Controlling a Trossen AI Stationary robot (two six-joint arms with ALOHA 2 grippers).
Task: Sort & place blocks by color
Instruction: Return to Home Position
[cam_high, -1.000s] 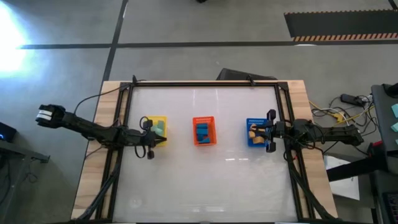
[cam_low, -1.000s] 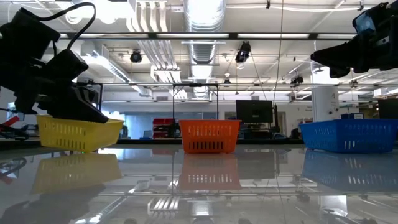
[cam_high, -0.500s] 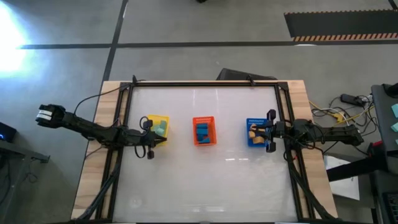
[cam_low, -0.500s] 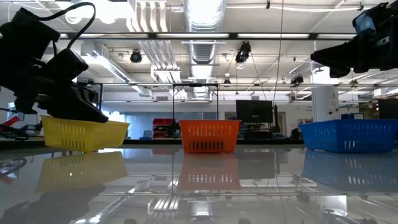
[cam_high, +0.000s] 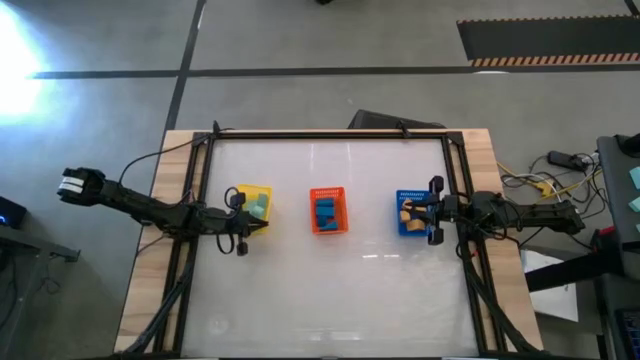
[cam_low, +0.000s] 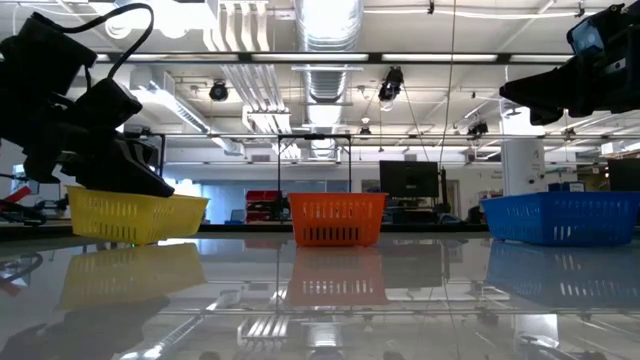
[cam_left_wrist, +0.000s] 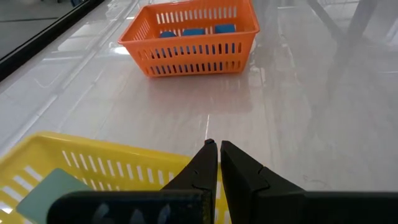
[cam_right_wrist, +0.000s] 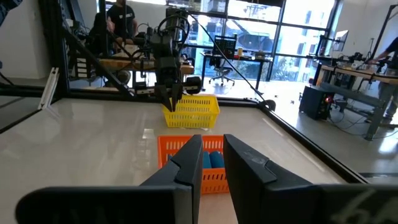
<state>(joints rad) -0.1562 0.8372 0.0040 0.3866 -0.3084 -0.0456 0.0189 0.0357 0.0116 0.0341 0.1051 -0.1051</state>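
Three slotted baskets stand in a row on the white table. The yellow basket (cam_high: 254, 192) at the left holds pale teal blocks (cam_high: 259, 208). Blue blocks (cam_high: 326, 211) lie in the orange basket (cam_high: 341, 213) in the middle. The blue basket (cam_high: 400, 222) at the right holds orange blocks (cam_high: 407, 212). My left gripper (cam_left_wrist: 216, 144) is shut, its fingertips just above the yellow basket's near right rim (cam_left_wrist: 124, 163). My right gripper (cam_right_wrist: 212, 140) hangs level above the blue basket's right edge, shut with nothing between its fingers. My left gripper's shut fingers slant down over the rim of the yellow basket (cam_left_wrist: 180, 168) at its corner toward the orange basket. The fingers themselves hide the spot, so I cannot tell whether they touch the rim.
A black frame rail (cam_high: 330, 134) runs around the tabletop. The wide near half of the glossy table (cam_high: 330, 300) lies bare. Cables and gear (cam_high: 560, 170) sit beyond the right edge. The room behind holds desks and a person (cam_right_wrist: 118, 18).
The yellow basket has slid a little toward the orange basket early in the second and has lain still since. Both arms have kept still, with their fingers unchanged.
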